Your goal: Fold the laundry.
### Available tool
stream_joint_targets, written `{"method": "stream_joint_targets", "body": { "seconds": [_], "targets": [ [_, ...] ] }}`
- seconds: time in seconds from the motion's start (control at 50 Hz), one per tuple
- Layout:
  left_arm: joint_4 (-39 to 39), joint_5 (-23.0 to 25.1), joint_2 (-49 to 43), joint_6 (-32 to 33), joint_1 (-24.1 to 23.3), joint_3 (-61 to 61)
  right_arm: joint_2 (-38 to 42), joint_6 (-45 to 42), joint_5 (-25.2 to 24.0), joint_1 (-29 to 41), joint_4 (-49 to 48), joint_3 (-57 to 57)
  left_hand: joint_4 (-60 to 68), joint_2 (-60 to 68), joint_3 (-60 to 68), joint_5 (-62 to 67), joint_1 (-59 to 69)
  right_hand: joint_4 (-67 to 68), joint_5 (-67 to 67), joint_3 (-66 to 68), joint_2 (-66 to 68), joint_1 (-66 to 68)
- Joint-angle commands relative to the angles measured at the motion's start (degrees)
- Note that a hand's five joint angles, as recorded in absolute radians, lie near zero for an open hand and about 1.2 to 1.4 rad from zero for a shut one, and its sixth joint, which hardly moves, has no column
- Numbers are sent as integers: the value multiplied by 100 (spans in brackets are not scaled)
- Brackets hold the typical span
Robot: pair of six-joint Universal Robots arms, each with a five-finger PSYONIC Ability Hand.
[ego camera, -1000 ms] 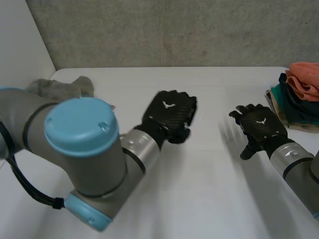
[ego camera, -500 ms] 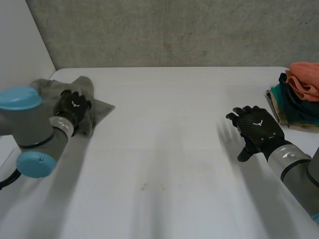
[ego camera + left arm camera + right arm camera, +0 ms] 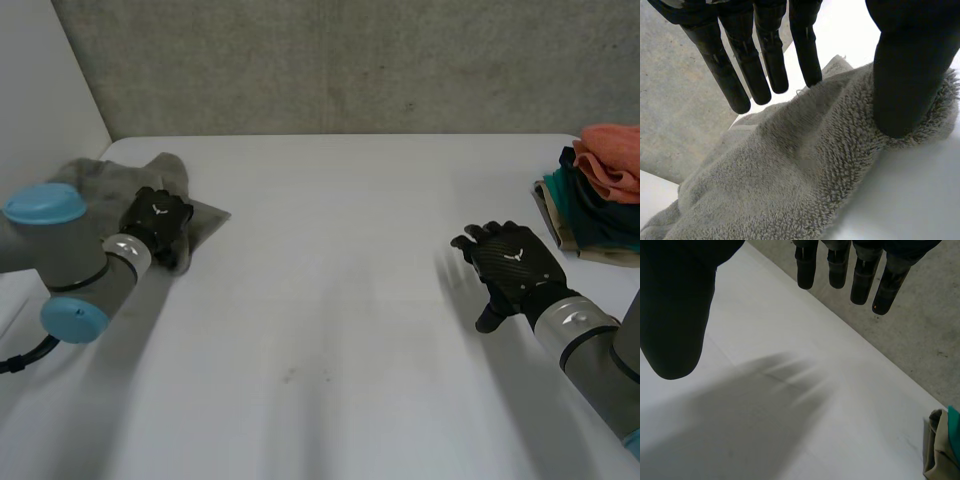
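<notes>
one pile of folded cloths (image 3: 600,190) lies ready at the right edge of the desk (image 3: 330,300), one grey towel (image 3: 105,180) waits crumpled at the far left corner, where the left robot hand (image 3: 155,222) rests on it with fingers straight, and the right robot hand (image 3: 512,268) hangs open over bare desk.

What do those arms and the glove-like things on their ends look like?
The left arm and right arm are thick grey tubes with a silvery wrist ring; round light-blue caps cover the joints. The left hand and right hand are black, glove-like, with slim fingers, a stout thumb and a small white emblem on the back.
</notes>
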Motion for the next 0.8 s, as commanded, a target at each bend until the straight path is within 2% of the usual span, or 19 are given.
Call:
{"method": "stream_joint_targets", "body": {
  "seconds": [0.02,0.04,0.06,0.08,0.24,0.32,0.34,0.4,0.44,0.5,0.6,0.62,0.64,0.66,0.72,0.8],
  "targets": [
    [37,-12,-174,51,21,178,45,-46,26,0,0,-1,1953,1958,1971,1982,1910,-336,-385,-216,-257,-153],
    [37,-12,-183,51,21,187,45,-46,26,0,0,-1,2389,2393,2406,2417,2346,-336,-385,-216,-257,-153],
    [37,-20,-192,59,21,213,45,-46,26,0,0,-1,3792,3796,3809,3820,3749,-336,-385,-216,-257,-153],
    [37,-20,-192,68,12,222,45,-46,26,0,0,-1,4370,4374,4387,4398,4327,-336,-385,-216,-257,-153],
    [20,-424,167,-46,-207,187,45,-20,62,-35,0,-27,4376,4380,4393,4404,4333,-336,-385,-216,-257,-153],
    [-42,-767,993,-607,-865,20,-8,7,70,-71,-9,-80,4376,4380,4393,4404,4333,-336,-385,-216,-257,-153],
    [-42,-854,1334,-1044,-1198,-119,-34,16,79,-88,0,-106,4376,4380,4393,4404,4333,-336,-385,-216,-257,-153],
    [-51,-917,1863,-1749,-1674,-305,-69,16,79,-193,105,-185,4376,4380,4393,4404,4333,-336,-385,-216,-257,-153],
    [-86,-926,2364,-2487,-2192,-463,-104,16,88,-264,167,-220,4376,4380,4393,4404,4333,-336,-385,-216,-257,-153],
    [-139,-908,2733,-3329,-2859,-638,-140,16,79,-360,298,-282,4376,4380,4393,4404,4333,-336,-385,-216,-257,-153],
    [-60,-943,2525,-3852,-3705,-674,-175,25,79,-378,360,-326,4376,4380,4393,4404,4333,-336,-385,-216,-257,-153],
    [-60,-943,2446,-3834,-3793,-631,-184,25,79,-387,360,-326,3029,3033,3047,3057,2986,-336,-385,-216,-257,-153],
    [-77,-943,2262,-3765,-3846,-587,-192,33,79,-387,369,-334,-365,-361,-348,-337,-408,-336,-385,-216,-257,-153],
    [-95,-943,2191,-3712,-3838,-569,-210,33,79,-378,369,-335,-1348,-1344,-1331,-1320,-1391,-336,-385,-216,-257,-153],
    [-112,-943,2041,-3405,-3829,-525,-254,42,79,-387,369,-335,-2298,-2294,-2281,-2270,-2341,-336,-385,-216,-257,-153],
    [-130,-952,2058,-3106,-3742,-604,-263,51,70,-404,369,-343,-2250,-2246,-2232,-2222,-2293,-336,-385,-216,-257,-153]
  ]
}}
